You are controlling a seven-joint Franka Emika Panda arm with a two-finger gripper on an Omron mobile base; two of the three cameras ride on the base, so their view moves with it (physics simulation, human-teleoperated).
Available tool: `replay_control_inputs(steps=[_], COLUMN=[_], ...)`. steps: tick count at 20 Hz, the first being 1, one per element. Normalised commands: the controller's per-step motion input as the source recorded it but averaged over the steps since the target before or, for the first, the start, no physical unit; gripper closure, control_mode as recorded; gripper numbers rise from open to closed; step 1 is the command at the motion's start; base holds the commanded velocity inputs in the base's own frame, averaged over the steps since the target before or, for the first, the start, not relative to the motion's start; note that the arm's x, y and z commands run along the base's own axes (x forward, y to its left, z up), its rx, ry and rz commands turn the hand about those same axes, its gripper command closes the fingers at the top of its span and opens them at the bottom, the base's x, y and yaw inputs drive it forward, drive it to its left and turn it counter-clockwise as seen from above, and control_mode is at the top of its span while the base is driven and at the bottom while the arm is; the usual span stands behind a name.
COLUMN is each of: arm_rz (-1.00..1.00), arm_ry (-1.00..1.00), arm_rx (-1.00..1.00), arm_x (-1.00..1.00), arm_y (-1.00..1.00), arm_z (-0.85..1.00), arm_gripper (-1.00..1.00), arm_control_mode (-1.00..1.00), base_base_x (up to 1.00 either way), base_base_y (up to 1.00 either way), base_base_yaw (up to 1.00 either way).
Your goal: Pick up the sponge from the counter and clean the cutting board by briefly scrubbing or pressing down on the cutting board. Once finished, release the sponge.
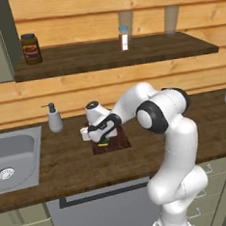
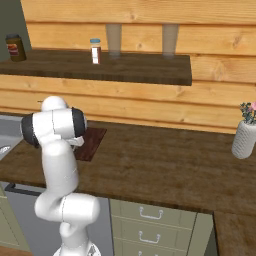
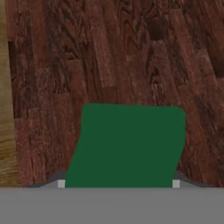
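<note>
**Sponge pressed to the cutting board**

In the left base view the arm bent down toward the middle of the frame, and its gripper sat low over the cutting board, a dark reddish-brown rectangle lying flat on the counter. A sliver of the sponge, green over yellow, showed under the hand, resting on the board's left part.

The hand view looked straight down on the green top of the sponge in the lower middle of the frame, with the gripper clamped on it from either side: the two finger tips showed as small pale corners at the sponge's lower edges. The grain of the cutting board spread over the upper and right parts of that frame, and a lighter strip of counter ran down the left edge.

In the right base view the cutting board lay at centre left, partly hidden behind the arm's elbow.

Left of the board in the left base view stood a soap dispenser, and a grey sink filled the lower left. On the shelf above stood a dark jar and a small bottle.
</note>
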Motion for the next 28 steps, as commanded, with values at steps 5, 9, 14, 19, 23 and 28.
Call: replay_control_inputs(steps=[5,9,14,19,23,28], arm_rz=[-0.01,0.00,0.00,0.00,0.00,0.00], arm_ry=[0.00,0.00,0.00,0.00,0.00,0.00], arm_rx=[0.00,-0.01,-0.02,-0.03,-0.03,-0.02], arm_x=[0.65,0.64,0.57,0.42,-0.07,-0.73], arm_y=[-0.21,-0.16,-0.15,-0.12,-0.15,-0.17], arm_z=[0.00,0.00,0.00,-0.03,-0.13,-0.38], arm_gripper=[1.00,1.00,1.00,1.00,1.00,1.00], arm_control_mode=[-1.00,-1.00,-1.00,-1.00,-1.00,-1.00], base_base_x=[0.00,0.00,0.00,0.00,0.00,0.00], base_base_y=[0.00,0.00,0.00,0.00,0.00,0.00], base_base_yaw=[0.00,0.00,0.00,0.00,0.00,0.00])
